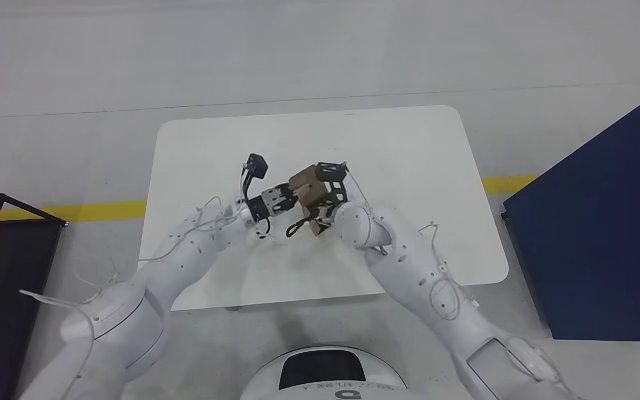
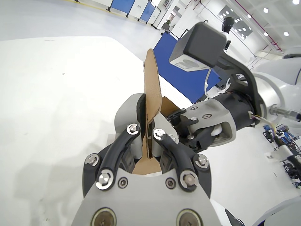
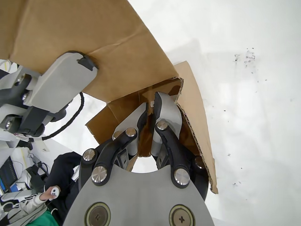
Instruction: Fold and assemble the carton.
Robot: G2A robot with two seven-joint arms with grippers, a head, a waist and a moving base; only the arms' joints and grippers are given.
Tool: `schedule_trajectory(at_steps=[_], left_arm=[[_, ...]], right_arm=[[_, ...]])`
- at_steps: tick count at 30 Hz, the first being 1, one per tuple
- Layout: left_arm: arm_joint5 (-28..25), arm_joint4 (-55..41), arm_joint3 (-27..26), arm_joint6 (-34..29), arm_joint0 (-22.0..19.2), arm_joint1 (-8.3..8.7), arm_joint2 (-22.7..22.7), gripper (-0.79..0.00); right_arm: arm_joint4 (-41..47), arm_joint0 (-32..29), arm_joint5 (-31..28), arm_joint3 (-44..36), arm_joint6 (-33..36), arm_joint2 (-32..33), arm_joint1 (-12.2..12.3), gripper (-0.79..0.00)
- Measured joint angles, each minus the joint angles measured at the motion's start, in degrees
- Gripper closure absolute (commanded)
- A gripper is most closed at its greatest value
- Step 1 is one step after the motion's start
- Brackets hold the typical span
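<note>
A small brown cardboard carton (image 1: 312, 195) is held between both arms above the middle of the white table (image 1: 400, 150). My left gripper (image 2: 147, 116) is shut on a thin carton panel (image 2: 152, 90) that stands edge-on between its fingers. My right gripper (image 3: 150, 109) is shut on a carton flap (image 3: 145, 139), with a large brown carton wall (image 3: 70, 19) spreading beyond it. In the right wrist view the left gripper's grey finger (image 3: 63, 83) presses on that wall. In the left wrist view the right gripper (image 2: 207, 123) sits close beside the carton.
The white table has bare surface around the carton on all sides. A dark blue panel (image 1: 590, 230) stands to the table's right, and a black object (image 1: 25, 270) is at the far left. A yellow floor line (image 1: 510, 184) runs under the table.
</note>
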Motion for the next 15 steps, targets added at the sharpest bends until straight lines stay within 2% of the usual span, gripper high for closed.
schedule_trajectory(at_steps=[9,15], left_arm=[[0.00,-0.41,0.16,0.32,-0.12,0.16,0.92,0.000],[0.00,-0.75,0.38,0.58,-0.09,0.30,1.54,0.000]], right_arm=[[-1.25,1.89,3.37,2.74,-0.54,-1.42,-0.92,0.000],[-0.12,3.62,3.35,6.02,-0.27,-1.82,-1.61,0.000]])
